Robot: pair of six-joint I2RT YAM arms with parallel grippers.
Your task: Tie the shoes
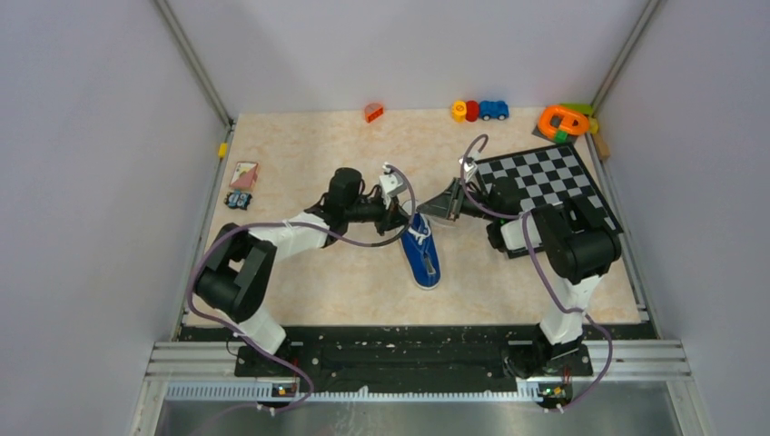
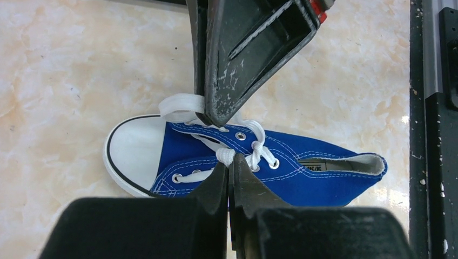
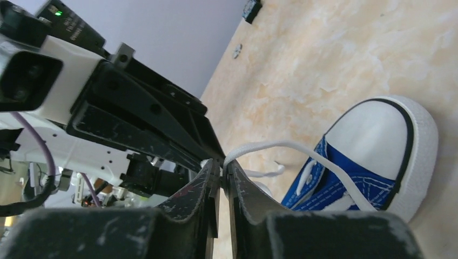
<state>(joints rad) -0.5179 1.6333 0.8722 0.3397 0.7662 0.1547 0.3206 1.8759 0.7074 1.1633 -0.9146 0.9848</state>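
The blue canvas shoe [image 1: 422,257] stands on its sole in the middle of the table, white toe cap [image 2: 132,154] toward the back edge, also shown in the right wrist view [image 3: 372,156]. My left gripper [image 2: 231,166] is shut on a loop of white lace [image 2: 226,155] by the eyelets. My right gripper [image 3: 221,164] is shut on another stretch of the white lace [image 3: 302,148], which runs slack from its fingertips to the shoe. Both grippers meet tip to tip just above the shoe's toe end [image 1: 413,218].
A black-and-white checkerboard [image 1: 545,182] lies under the right arm. Along the back edge stand an orange brick [image 1: 373,112], a blue toy car [image 1: 493,110] and orange and green rings [image 1: 565,121]. A card [image 1: 243,174] lies at the left edge.
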